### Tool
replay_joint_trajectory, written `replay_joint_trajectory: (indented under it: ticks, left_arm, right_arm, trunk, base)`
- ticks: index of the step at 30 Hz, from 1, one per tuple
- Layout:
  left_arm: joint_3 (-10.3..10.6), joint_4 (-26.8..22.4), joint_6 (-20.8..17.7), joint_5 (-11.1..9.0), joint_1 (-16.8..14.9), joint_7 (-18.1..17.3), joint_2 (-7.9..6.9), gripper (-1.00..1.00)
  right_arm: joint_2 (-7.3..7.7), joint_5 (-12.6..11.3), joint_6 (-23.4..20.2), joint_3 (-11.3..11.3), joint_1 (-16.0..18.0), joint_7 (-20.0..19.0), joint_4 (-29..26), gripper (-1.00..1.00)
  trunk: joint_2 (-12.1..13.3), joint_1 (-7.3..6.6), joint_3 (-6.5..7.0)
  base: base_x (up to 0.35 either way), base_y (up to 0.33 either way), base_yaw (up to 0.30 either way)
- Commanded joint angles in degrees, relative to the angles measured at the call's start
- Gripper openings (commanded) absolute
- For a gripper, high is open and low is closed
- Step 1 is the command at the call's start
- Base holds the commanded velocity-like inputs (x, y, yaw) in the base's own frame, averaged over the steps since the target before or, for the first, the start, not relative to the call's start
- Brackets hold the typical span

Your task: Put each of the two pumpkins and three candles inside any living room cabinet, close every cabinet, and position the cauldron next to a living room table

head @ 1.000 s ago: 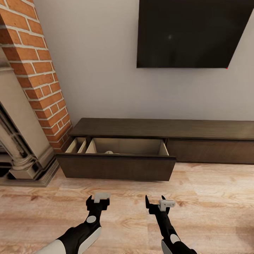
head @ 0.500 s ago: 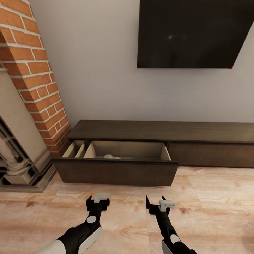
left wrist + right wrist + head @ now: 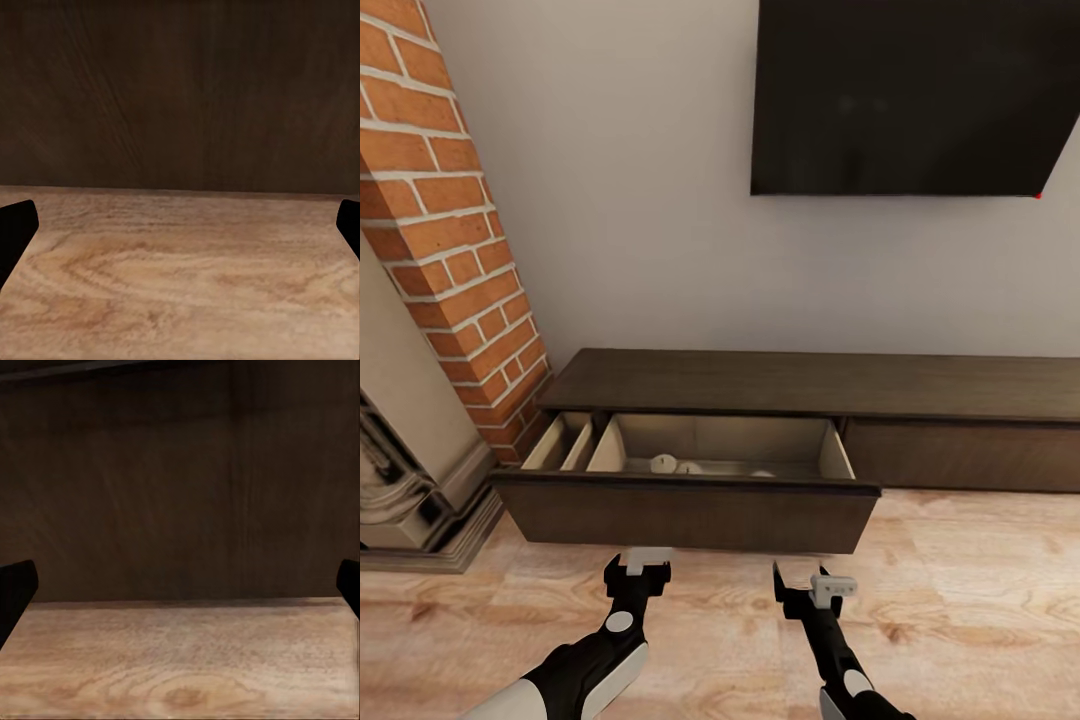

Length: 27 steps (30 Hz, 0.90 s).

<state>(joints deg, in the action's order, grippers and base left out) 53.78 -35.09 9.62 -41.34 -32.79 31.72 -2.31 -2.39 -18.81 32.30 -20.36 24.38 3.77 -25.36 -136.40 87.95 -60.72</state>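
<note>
Directly beyond left gripper [image 3: 637, 568], open cabinet [image 3: 690, 512], candles [image 3: 663, 463] inside

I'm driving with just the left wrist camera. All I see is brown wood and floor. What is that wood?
Observer: It's the front of an open drawer in a long low cabinet.
Operator: Is anything inside?
Observer: Yes, pale candles sit on its floor; I can't count them surely.
Operator: Are my grippers holding stuff?
Observer: No. The left gripper and right gripper are both open and empty, near the drawer front.
</note>
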Motion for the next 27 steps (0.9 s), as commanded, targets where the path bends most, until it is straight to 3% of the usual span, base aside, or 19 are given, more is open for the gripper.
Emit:
replay_joint_trajectory:
  ticks: [1,13,27]
  left_arm:
    - [0.47,-0.10,0.37,-0.60,-0.09,0.42,-0.06,1.00]
    - [0.47,-0.10,0.31,-0.57,-0.09,0.44,-0.06,1.00]
    - [0.36,0.00,-0.07,-0.66,-0.09,0.22,-0.03,1.00]
  right_arm:
    - [0.03,-0.35,0.06,-0.48,0.06,0.38,0.54,1.00]
    - [-0.07,-0.26,0.45,-0.56,0.06,-0.07,3.83,1.00]
    - [-0.02,-0.42,0.48,-0.56,0.06,-0.08,3.92,1.00]
  trunk:
    - [-0.02,-0.01,-0.05]
    - [-0.02,-0.01,-0.05]
    - [-0.02,-0.01,-0.05]
  base:
    - [0.023,0.000,0.000]
    - [0.015,0.001,0.000]
    - [0.263,0.064,0.000]
